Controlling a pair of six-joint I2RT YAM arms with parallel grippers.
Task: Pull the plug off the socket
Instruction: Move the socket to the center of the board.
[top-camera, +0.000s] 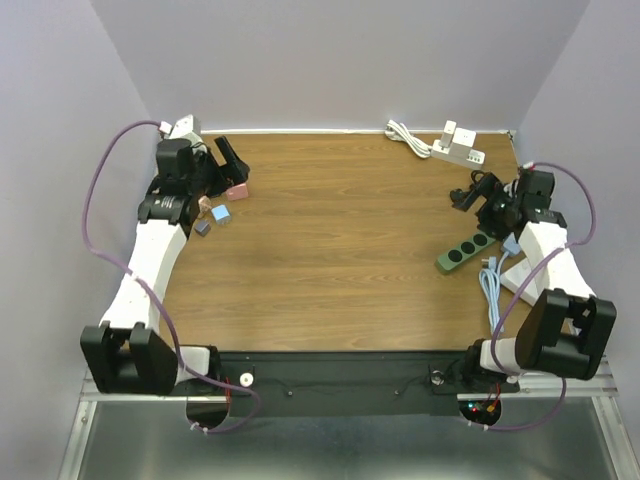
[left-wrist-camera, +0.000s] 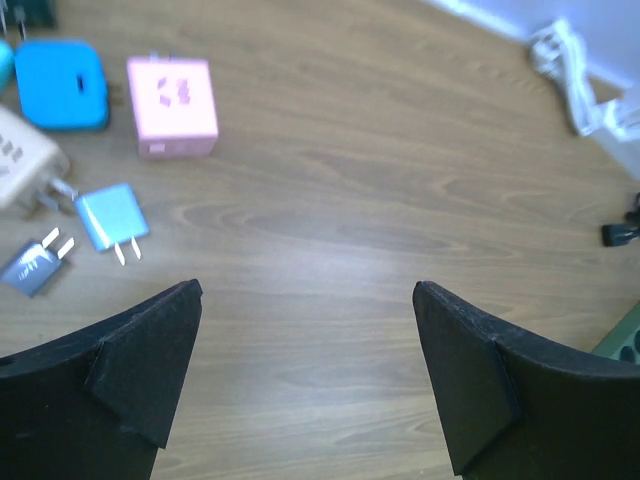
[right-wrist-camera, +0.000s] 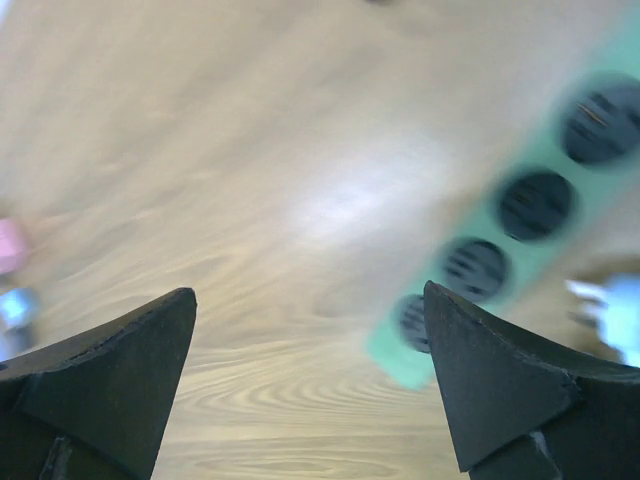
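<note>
A white power strip (top-camera: 459, 153) lies at the back right by the wall, with a white plug block (top-camera: 452, 133) standing in it and a coiled white cord (top-camera: 401, 132) beside it. The cord also shows in the left wrist view (left-wrist-camera: 565, 50). My right gripper (top-camera: 468, 190) is open and empty, in front of that strip and just behind a green power strip (top-camera: 465, 250). In the right wrist view my right gripper (right-wrist-camera: 308, 290) hovers over bare wood, with the green strip (right-wrist-camera: 520, 210) blurred to its right. My left gripper (top-camera: 232, 163) is open and empty at the far left, (left-wrist-camera: 305, 288) over wood.
Several loose adapters lie by the left gripper: a pink one (left-wrist-camera: 172, 107), a blue one (left-wrist-camera: 62, 84), a white one (left-wrist-camera: 20, 160) and a small light-blue plug (left-wrist-camera: 110, 217). A pale blue cable (top-camera: 492, 285) lies near the right arm. Walls enclose the table on three sides.
</note>
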